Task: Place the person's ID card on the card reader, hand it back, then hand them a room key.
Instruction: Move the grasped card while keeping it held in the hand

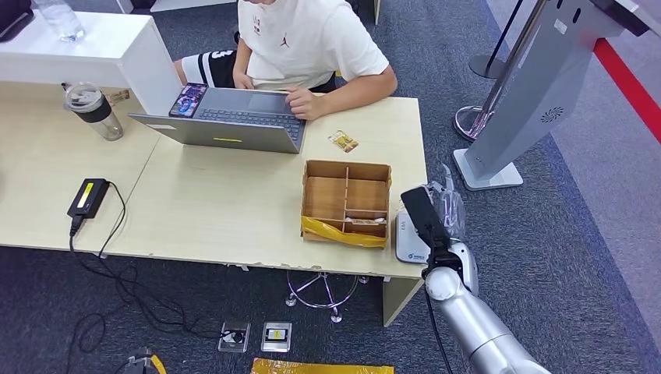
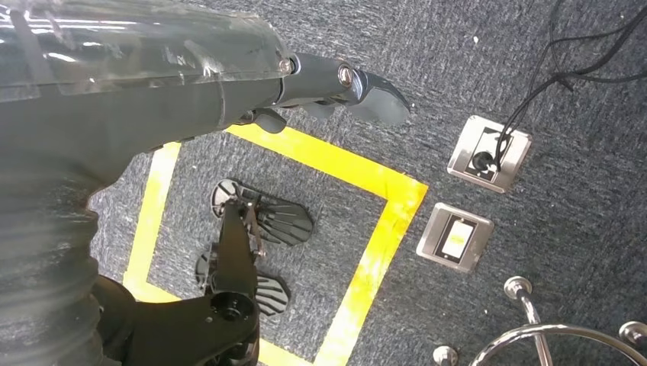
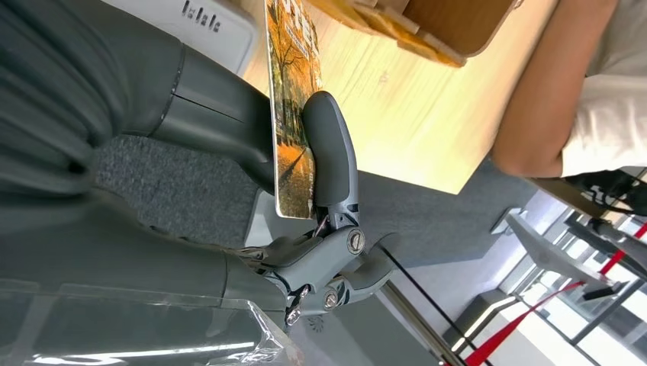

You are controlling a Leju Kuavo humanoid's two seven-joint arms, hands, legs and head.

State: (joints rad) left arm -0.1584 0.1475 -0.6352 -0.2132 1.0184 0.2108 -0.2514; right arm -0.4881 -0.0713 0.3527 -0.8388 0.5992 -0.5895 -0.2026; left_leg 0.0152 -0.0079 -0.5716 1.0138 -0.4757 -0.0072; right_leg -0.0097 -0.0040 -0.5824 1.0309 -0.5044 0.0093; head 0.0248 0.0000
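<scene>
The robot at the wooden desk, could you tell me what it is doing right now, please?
The right robot hand pinches a thin card with an orange autumn-tree picture between thumb and fingers, beside the white card reader at the edge of the pale wooden desk. A person in a white T-shirt sits across, typing on a grey laptop. The left robot hand hangs over the floor, holding nothing.
</scene>
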